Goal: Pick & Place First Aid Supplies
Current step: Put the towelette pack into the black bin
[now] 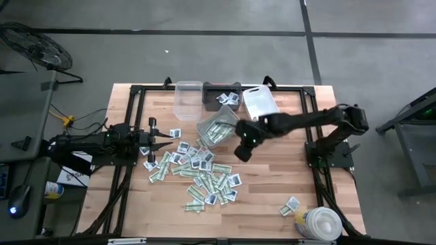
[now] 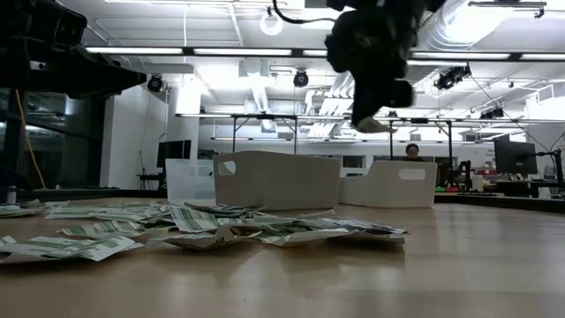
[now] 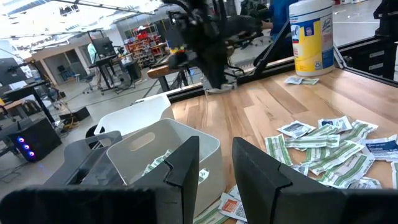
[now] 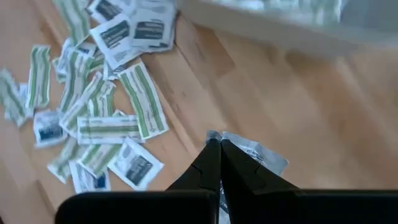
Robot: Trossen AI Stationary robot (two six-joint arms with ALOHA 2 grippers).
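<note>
Right gripper (image 1: 243,151) up off the table, just right of the packet pile (image 1: 197,170), below the grey bin (image 1: 216,129) as seen from above. Fingers pinched together on a white packet (image 4: 252,152); packet sticking out past the fingertips, crumpled, clear of the wood. From table height: gripper (image 2: 375,110) hanging high above the pile (image 2: 203,230), pale packet edge (image 2: 372,126) at its tip.

Left gripper (image 1: 165,143) high at the pile's left edge, pointing toward the bins. Fingers (image 3: 186,171) parted with a narrow gap, nothing between them.

Rest of the packets spread loose across mid-table: green-and-white strips (image 4: 142,99) mixed with squarish white ones (image 4: 138,167). More strips inside the grey bin (image 3: 158,149); a few white packets in the dark bin (image 1: 225,97) at the table's far edge. Two strays (image 1: 291,205) near the round tub (image 1: 320,223) at the near right corner.
</note>
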